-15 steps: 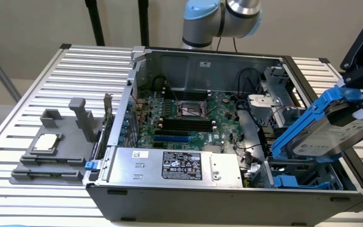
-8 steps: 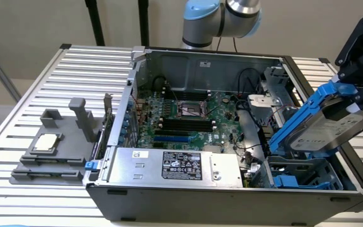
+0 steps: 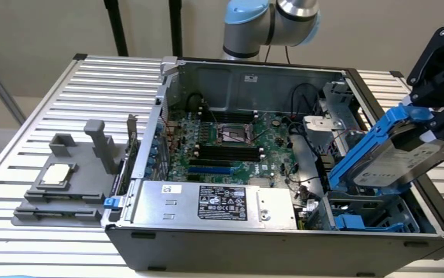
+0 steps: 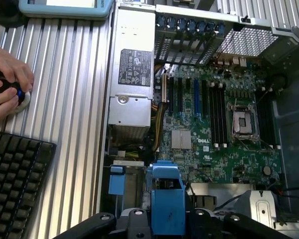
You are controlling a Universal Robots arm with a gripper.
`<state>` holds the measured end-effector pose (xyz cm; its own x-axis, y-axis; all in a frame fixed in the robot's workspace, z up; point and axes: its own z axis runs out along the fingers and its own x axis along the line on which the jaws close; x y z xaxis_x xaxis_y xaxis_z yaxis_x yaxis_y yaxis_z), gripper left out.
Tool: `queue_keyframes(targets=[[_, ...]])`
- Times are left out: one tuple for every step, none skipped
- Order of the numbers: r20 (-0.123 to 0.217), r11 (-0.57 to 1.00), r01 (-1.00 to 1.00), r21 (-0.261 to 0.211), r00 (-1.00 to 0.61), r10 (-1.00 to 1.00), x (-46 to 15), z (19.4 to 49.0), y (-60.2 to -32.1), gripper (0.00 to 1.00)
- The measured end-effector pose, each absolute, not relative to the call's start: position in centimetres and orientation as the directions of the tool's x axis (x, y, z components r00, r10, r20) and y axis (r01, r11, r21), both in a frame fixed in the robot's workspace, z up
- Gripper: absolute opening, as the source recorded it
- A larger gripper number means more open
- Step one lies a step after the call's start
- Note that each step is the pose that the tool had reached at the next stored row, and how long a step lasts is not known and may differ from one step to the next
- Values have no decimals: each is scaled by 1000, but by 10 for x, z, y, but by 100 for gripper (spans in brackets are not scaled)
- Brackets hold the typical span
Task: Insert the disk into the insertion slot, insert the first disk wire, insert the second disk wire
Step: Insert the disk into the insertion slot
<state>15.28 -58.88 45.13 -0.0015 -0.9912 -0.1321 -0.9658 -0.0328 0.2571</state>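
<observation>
The black claw (image 3: 432, 124) is closed tight on one end of the disk (image 3: 402, 161). The disk is a flat silver-grey metal box with a white label and a bright blue plastic frame. It hangs tilted in the air, with its low end pointing down into the open dark grey computer case (image 3: 283, 243). In the exterior view the disk is at about three o'clock from the green board (image 3: 233, 145) in the middle of the case.

The slot (image 3: 364, 219) is a dark grey metal bay with bright blue plastic rails. It sits at about four o'clock from the green board, just under the low end of the disk. The disk is close above the slot but is not in it yet. So I think the first step is only partly done: the disk is picked up and brought over, but not pushed in.

I can see no wire plugged into the disk, so both wire steps are left to do. I cannot tell which of the black wires (image 3: 307, 95) are the disk wires.

In the wrist view the blue frame (image 4: 167, 196) sits between the claw's black fingers (image 4: 102, 221). A person's hand (image 4: 7, 82) rests near a black keyboard (image 4: 15, 174).
</observation>
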Motion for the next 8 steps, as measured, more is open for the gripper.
queue_keyframes(targets=[[-132,-33,-966,257,-1,-991,153,454,-589,32],[-132,-33,-966,257,-1,-991,153,457,-589,32],[-133,-33,-966,257,-1,-991,153,458,-589,32],[-133,-33,-966,257,-1,-991,153,459,-591,32],[-132,-33,-966,257,-1,-991,152,459,-592,32],[-133,-33,-966,257,-1,-991,152,459,-595,32],[-132,-33,-966,257,-1,-991,152,459,-598,32],[-133,-33,-966,257,-1,-991,152,459,-601,32]])
